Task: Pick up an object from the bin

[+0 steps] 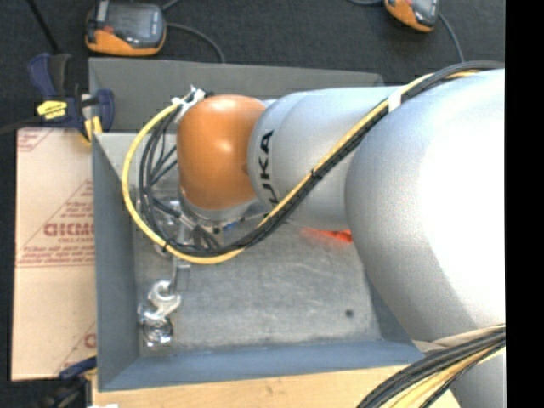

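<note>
Claw (159,314), whether open I cannot tell, hangs well left of the orange piece (328,235).

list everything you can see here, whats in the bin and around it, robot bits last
bin: 1, grey metal, middle of the view
orange-red thing: 1, orange-red, on the bin floor right of centre, partly hidden under the arm; kind cannot be told
dark speck: 1, dark, on the bin floor toward the near right
devices: 2, orange and black, each with a cord, on the dark floor beyond the bin, one far left, the other far right
arm: 1, silver-grey, reaching in from the right
orange cover: 1, orange, on the wrist
cables: several, yellow and black, looped round the wrist
gripper: 1, shiny metal, low in the bin's near-left corner
</note>
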